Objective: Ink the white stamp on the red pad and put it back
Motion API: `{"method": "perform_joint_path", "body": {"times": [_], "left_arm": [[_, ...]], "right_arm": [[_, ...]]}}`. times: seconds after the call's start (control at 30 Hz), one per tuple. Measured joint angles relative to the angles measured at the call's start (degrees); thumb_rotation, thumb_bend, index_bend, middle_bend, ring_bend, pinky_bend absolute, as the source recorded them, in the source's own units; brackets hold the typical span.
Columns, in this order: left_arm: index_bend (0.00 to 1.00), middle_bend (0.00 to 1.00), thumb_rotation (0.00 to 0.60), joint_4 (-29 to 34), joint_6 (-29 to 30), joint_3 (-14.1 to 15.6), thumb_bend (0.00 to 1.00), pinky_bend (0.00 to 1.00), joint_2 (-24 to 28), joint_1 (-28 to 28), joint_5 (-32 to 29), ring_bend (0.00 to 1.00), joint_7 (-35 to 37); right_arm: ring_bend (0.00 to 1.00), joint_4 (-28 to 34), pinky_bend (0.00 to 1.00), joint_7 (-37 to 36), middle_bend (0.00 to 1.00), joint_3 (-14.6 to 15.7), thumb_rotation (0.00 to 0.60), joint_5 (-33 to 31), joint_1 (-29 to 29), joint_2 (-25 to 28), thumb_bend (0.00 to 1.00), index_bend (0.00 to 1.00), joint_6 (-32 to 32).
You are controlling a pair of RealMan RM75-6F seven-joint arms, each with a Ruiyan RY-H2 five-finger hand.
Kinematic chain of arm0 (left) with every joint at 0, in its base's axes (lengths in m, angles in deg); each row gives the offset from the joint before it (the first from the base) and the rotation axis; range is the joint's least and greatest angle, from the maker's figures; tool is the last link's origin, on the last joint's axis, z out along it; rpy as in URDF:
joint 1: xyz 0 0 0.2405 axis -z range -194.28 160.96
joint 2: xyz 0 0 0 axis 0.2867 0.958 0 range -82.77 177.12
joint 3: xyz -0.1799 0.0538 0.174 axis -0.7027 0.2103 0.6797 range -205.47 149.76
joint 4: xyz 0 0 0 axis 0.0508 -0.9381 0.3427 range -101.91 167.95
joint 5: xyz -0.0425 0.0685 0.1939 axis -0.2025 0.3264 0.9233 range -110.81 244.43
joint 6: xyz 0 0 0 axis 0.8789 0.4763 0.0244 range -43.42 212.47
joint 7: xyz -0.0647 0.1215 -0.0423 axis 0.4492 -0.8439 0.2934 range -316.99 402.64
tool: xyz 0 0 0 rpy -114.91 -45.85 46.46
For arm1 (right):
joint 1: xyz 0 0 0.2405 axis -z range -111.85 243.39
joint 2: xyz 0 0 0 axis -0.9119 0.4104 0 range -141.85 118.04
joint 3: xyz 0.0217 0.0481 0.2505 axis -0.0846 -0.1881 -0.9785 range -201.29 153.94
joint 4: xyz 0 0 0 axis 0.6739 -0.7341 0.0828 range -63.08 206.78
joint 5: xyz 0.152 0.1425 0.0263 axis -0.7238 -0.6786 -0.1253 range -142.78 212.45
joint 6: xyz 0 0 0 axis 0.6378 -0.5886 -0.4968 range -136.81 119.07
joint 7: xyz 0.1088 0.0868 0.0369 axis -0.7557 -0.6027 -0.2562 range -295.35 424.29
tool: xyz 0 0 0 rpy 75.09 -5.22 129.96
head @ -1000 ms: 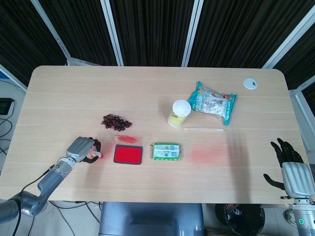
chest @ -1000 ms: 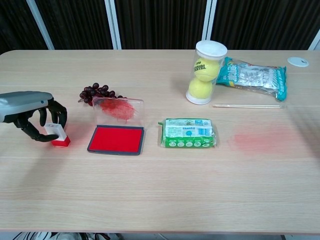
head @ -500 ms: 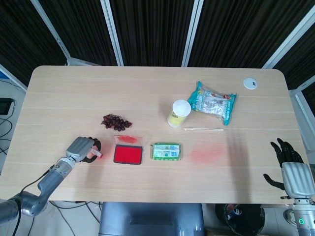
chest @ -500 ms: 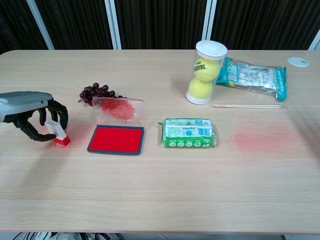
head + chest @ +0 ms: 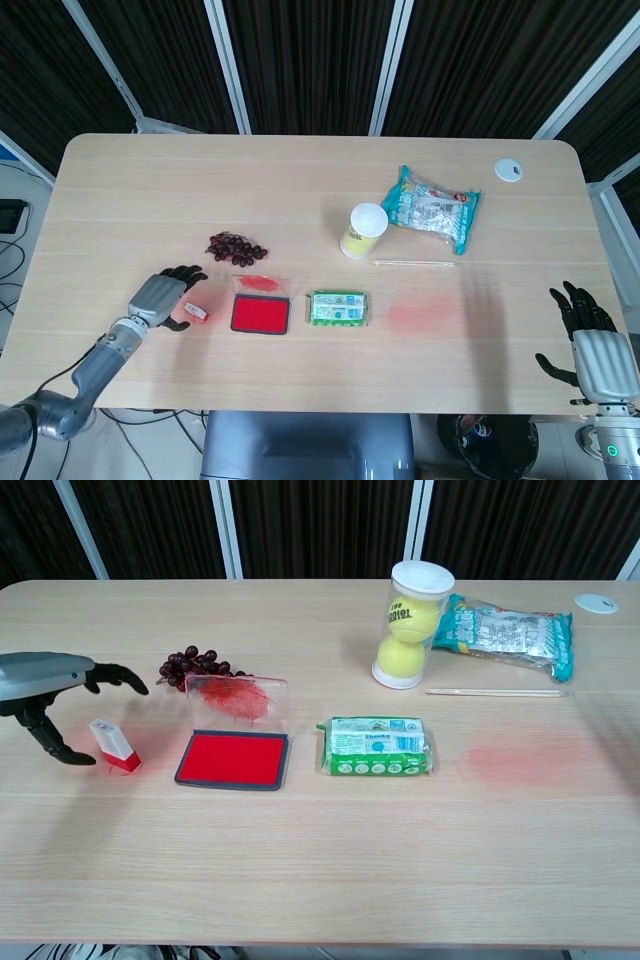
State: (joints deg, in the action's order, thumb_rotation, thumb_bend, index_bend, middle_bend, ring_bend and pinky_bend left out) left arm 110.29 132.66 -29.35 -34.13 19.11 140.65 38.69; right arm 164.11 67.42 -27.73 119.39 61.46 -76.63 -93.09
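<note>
The white stamp (image 5: pixel 112 743) with a red base stands tilted on the table, left of the open red ink pad (image 5: pixel 234 758). In the head view the stamp (image 5: pixel 195 312) and the pad (image 5: pixel 260 314) lie near the table's front left. My left hand (image 5: pixel 55 692) hovers just left of the stamp with its fingers spread, touching nothing; the head view shows that hand (image 5: pixel 160 297) beside the stamp. My right hand (image 5: pixel 590 345) hangs off the table's right edge, fingers apart and empty.
A bunch of dark grapes (image 5: pixel 192 666) lies behind the pad's raised clear lid. A green packet (image 5: pixel 378 746), a tennis-ball tube (image 5: pixel 411 625), a teal snack bag (image 5: pixel 510 630), a thin stick (image 5: pixel 494 692) and a white disc (image 5: pixel 596 603) sit to the right.
My left hand let go of the stamp: its fingers opened and drew back to the left. The stamp stays tilted on the table. The right hand has not moved.
</note>
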Motion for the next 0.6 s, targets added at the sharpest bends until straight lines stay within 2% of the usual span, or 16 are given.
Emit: {"method": "perform_joint_path", "body": {"times": [0.13, 0.33, 0.47, 0.6], "left_arm": [[0.06, 0.00, 0.600, 2.70, 3.67, -0.60, 0.13, 0.05, 2.04, -0.91, 0.40, 0.00, -0.95], [0.00, 0.00, 0.600, 10.77, 14.96, -0.47, 0.12, 0.00, 7.28, -5.57, 2.52, 0.00, -3.97], [0.00, 0.00, 0.600, 16.35, 24.74, 1.31, 0.11, 0.00, 11.45, -11.53, 5.11, 0.00, -6.18], [0.00, 0.00, 0.600, 18.69, 33.12, 3.70, 0.11, 0.00, 14.03, -17.97, 7.77, 0.00, -6.65]], "right_arm": [[0.00, -0.03, 0.19, -0.08, 0.00, 0.02, 0.600, 0.04, 0.03, 0.00, 0.26, 0.12, -0.05], [0.00, -0.12, 0.19, 0.04, 0.00, 0.06, 0.600, 0.20, 0.09, -0.05, 0.26, 0.12, -0.23], [0.00, -0.18, 0.19, 0.09, 0.00, 0.10, 0.600, 0.31, 0.14, -0.07, 0.26, 0.12, -0.34], [0.00, -0.29, 0.19, -0.02, 0.00, 0.16, 0.600, 0.53, 0.18, -0.10, 0.26, 0.12, -0.50]]}}
